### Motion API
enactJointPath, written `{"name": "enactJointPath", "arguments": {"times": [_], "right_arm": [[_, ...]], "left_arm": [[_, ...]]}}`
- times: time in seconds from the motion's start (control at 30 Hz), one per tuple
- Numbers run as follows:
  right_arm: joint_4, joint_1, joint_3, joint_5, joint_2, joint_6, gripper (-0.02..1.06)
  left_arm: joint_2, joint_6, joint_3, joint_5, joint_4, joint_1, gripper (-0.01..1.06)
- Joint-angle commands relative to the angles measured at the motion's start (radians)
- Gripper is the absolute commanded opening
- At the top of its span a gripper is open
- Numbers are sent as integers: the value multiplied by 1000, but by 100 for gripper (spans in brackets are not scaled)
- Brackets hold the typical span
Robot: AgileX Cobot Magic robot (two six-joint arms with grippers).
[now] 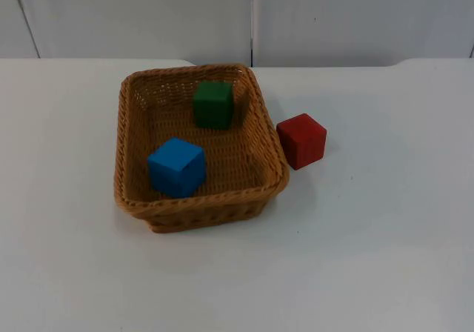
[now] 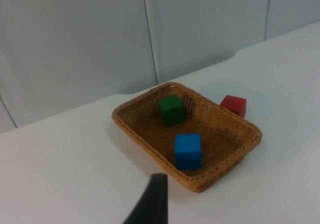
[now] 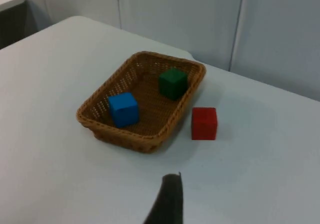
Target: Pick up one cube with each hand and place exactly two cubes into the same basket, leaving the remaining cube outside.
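Item 1: rectangular woven wicker basket, tan-brown (image 1: 133,191), standing upright on the white table top (image 1: 385,258), well ahead of both grippers.

Item 2: green wooden cube (image 1: 213,104), inside the basket, against its wall on the partition side; the cube farthest from either fingertip.

Item 3: blue wooden cube (image 1: 176,167), inside the basket near the opposite wall, apart from the green cube. It is the cube nearest the left gripper (image 2: 150,204).

Item 4: red wooden cube (image 1: 301,140), on the table top outside the basket, just beside its long wall. It is the cube nearest the right gripper (image 3: 167,201).

Item 5: left gripper, one black fingertip visible, held above the table, well short of the basket; spread or pressed together cannot be told.

Item 6: right gripper, likewise one black fingertip above bare table, holding nothing visible; finger state cannot be told.

Item 7: grey partition wall (image 1: 148,13) behind the table.
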Motion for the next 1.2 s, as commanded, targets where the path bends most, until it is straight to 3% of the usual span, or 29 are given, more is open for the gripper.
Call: {"name": "enactJointPath", "arguments": {"times": [0.0, 0.13, 0.4, 0.57, 1.17], "right_arm": [[-24, -2, 0, 37, -34, 20, 73], [-45, -2, 9, 78, -109, 44, 73], [-39, 0, 102, 166, -182, 65, 73], [-50, -2, 162, 170, -182, 68, 73], [-66, -2, 160, 170, -182, 84, 73]], "left_arm": [[-5, -14, 4, 25, 13, -5, 88], [-5, -19, 38, 41, 14, -5, 88], [-5, -31, 219, -29, -8, -5, 88], [-5, -38, 229, -32, -1, -5, 88], [-5, -90, 251, -41, 56, -5, 88]]}}
